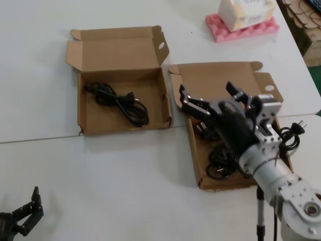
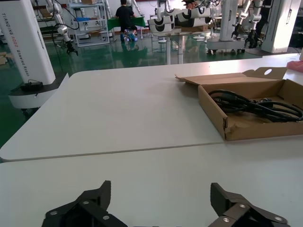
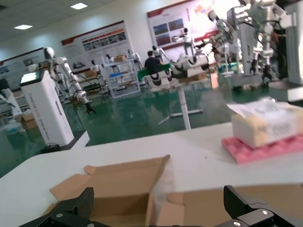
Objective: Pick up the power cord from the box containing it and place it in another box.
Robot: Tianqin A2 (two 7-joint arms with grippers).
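Black power cord loops [image 1: 220, 165] lie in the right-hand brown box [image 1: 225, 184], largely hidden under my right arm. My right gripper [image 1: 206, 93] hovers over that box's rear half, open and holding nothing; in its wrist view the right gripper [image 3: 158, 194] looks across both boxes' lids. The left-hand box [image 1: 125, 128], which has a torn front corner [image 2: 225, 124], holds another black cord [image 1: 118, 103], also seen as the cord [image 2: 255, 105] in the left wrist view. My left gripper [image 1: 25, 213] hovers open over the table's near left, far from both boxes.
A pink foam pad [image 1: 241, 27] carrying a white package [image 3: 265, 125] sits at the back right. A black plug on a cable [image 1: 297, 128] lies just outside the right box's side wall. A seam [image 1: 50, 139] crosses the white table.
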